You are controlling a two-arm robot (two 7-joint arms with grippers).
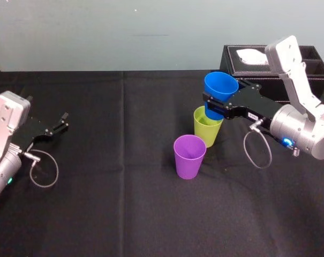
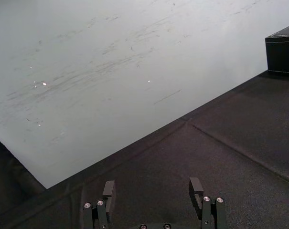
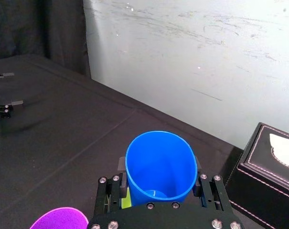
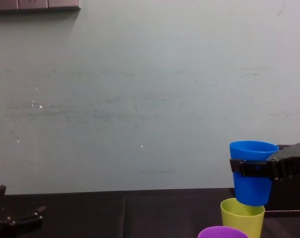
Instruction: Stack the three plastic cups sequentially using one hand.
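My right gripper (image 1: 217, 105) is shut on the blue cup (image 1: 220, 85) and holds it upright in the air, its base just above the mouth of the yellow-green cup (image 1: 206, 126). The chest view shows the blue cup (image 4: 252, 171) hovering right over the yellow-green cup (image 4: 242, 213). Both fingers (image 3: 205, 188) press the blue cup's sides (image 3: 158, 164). The purple cup (image 1: 189, 156) stands upright on the black cloth just in front of and left of the yellow-green one. My left gripper (image 1: 62, 122) rests open at the far left, holding nothing.
A black tissue box (image 1: 269, 67) stands at the back right, behind my right arm. The black cloth (image 1: 124, 203) covers the table up to a pale wall (image 1: 124, 32). A cable loop (image 1: 258, 150) hangs under the right wrist.
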